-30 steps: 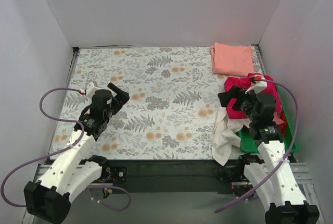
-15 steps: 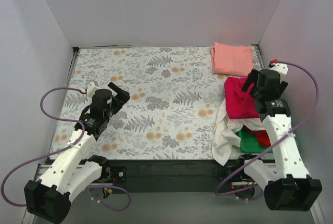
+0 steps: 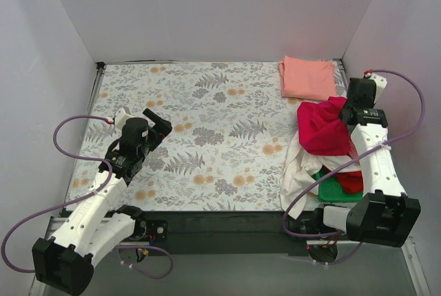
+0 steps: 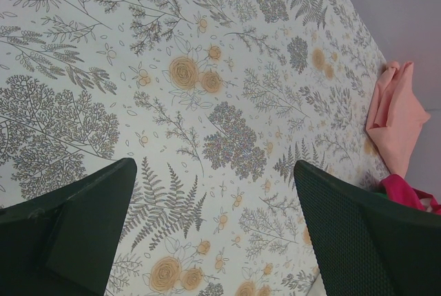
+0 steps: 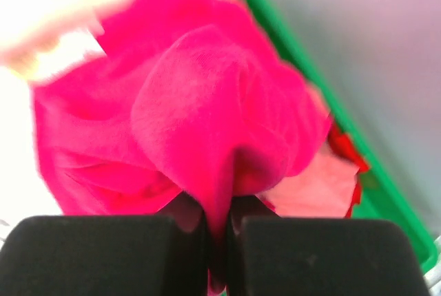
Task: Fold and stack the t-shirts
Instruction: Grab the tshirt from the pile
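Note:
A crumpled crimson t-shirt [image 3: 320, 127] is bunched up at the table's right side, over a heap of other t-shirts. My right gripper [image 3: 349, 111] is shut on a fold of it; in the right wrist view the crimson cloth [image 5: 193, 117] is pinched between the jaws [image 5: 219, 224]. Under it lie a white shirt [image 3: 296, 180], a red one [image 3: 351, 183] and a pink one [image 5: 317, 186]. A folded salmon-pink shirt [image 3: 307, 78] lies flat at the far right corner. My left gripper [image 3: 160, 122] hovers open over the bare floral cloth [image 4: 213, 172], far from the shirts.
A green plastic tray [image 3: 336, 191] sits under the heap at the right edge, its rim [image 5: 303, 41] showing behind the crimson cloth. The floral tablecloth [image 3: 207, 124] covers the table. White walls close in on three sides.
My right arm has swung from over the tray toward the far right wall and shut on the crimson shirt. The left arm has not moved.

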You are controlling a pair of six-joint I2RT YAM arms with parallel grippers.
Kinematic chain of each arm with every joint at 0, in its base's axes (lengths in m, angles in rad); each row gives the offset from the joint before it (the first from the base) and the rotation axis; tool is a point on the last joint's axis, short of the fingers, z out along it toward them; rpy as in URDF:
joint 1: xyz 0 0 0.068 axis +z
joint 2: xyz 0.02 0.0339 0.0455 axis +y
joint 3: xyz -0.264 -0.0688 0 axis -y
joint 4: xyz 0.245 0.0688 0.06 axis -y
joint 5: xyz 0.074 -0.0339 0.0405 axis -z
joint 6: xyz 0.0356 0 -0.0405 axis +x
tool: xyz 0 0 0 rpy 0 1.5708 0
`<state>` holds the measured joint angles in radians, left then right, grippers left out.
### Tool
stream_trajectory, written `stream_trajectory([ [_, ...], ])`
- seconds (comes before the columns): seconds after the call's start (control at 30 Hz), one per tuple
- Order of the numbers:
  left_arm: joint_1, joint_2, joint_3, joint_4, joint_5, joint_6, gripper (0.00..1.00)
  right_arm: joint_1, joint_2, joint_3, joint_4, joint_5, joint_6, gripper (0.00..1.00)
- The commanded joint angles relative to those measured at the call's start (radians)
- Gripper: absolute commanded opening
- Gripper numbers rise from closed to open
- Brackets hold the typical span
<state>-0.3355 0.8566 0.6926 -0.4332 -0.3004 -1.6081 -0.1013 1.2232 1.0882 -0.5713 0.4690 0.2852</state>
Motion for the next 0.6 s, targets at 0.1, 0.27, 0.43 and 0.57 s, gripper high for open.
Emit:
stream_trajectory([
  [0.1,0.004,-0.011,-0.015,0.004,-0.016,0.008,0.98,-0.006,-0.116,0.310,0.047,0.010,-0.112,0.01],
  [0.27,0.004,-0.013,-0.013,0.004,-0.005,0.007,0.98,-0.006,-0.100,0.562,0.051,-0.261,-0.173,0.01],
  [0.43,0.004,-0.019,-0.013,0.004,0.003,0.010,0.98,-0.005,0.025,0.783,0.016,-0.459,-0.238,0.01],
  [0.57,0.004,-0.025,-0.018,0.001,0.003,0.005,0.98,0.011,0.108,0.921,0.028,-0.670,-0.251,0.01],
])
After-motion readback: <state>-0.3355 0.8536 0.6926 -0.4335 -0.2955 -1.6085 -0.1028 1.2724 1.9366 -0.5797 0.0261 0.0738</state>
